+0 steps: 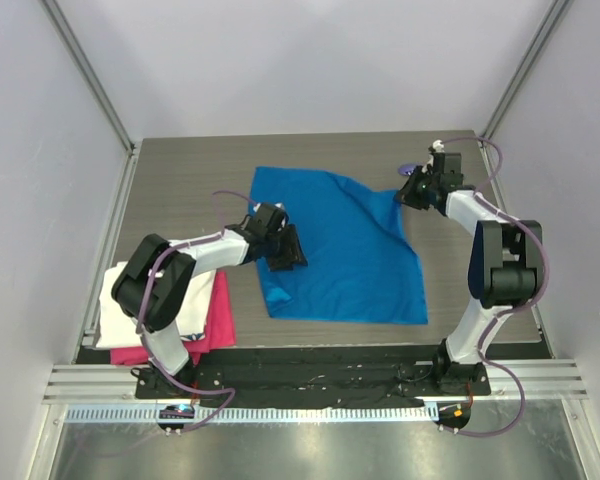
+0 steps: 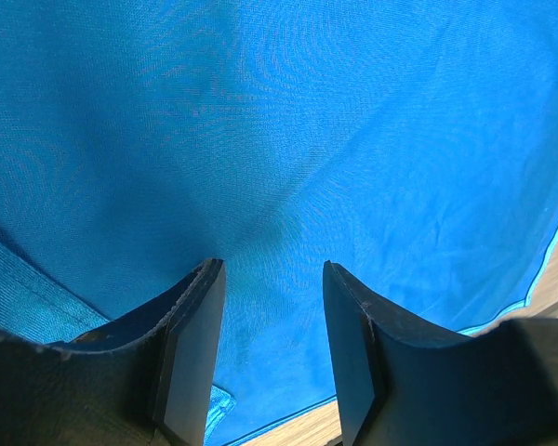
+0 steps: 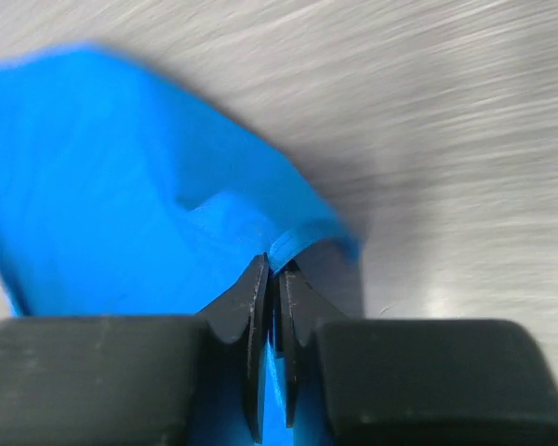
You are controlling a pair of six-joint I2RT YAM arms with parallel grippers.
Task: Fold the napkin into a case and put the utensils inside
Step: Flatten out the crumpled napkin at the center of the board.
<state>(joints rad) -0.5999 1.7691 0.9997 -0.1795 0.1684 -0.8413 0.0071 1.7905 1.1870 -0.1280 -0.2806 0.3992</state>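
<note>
Napkin [image 1: 340,250] lies spread and unfolded mid-tabletop [image 1: 180,170]. Right tool [image 3: 272,279] is pinched narrow on its far right corner, with only a sliver of hem between the jaws. Left tool [image 2: 272,269] stands wide over the left edge, gripping nothing. Likely trouble: the thin, shiny cloth slips free as the corner is pulled over, or the whole sheet drags because nothing pins it. A purple utensil head [image 1: 407,168] sits just beside the right tool and could get swept aside.
</note>
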